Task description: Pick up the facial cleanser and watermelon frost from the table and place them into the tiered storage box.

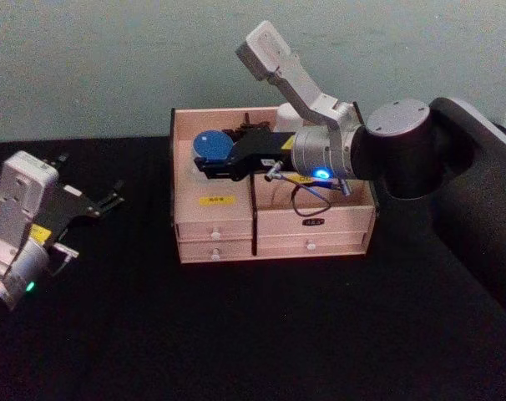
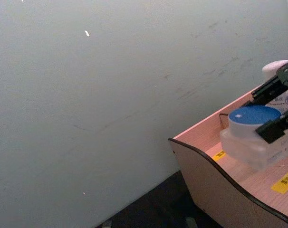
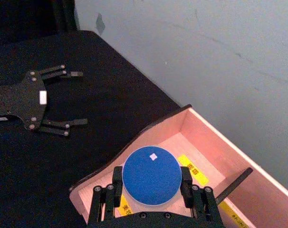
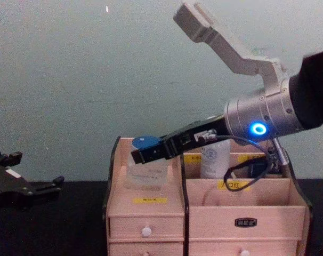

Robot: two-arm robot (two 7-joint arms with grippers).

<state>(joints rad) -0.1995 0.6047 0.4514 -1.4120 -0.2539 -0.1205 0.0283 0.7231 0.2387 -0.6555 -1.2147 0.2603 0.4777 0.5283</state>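
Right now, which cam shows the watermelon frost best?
Left wrist view: the watermelon frost shows lid and frosted body from the side, in the tiered storage box. Right wrist view gives just its lid between the right tool fingers; head and chest views partly hide it.

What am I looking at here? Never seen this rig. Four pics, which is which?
It is a two-armed robot at a black table. The pictures come from its head, its left wrist, its right wrist and its chest.

The pink wooden thing is a tiered storage box with drawers. The right gripper reaches over the box's left compartment, its fingers shut on the watermelon frost, a frosted jar with a blue lid. In the left wrist view the jar seems at or just above the compartment floor.

The facial cleanser, a white bottle, already stands in a back compartment.

The left gripper rests open, low over the table to the left, holding nothing.
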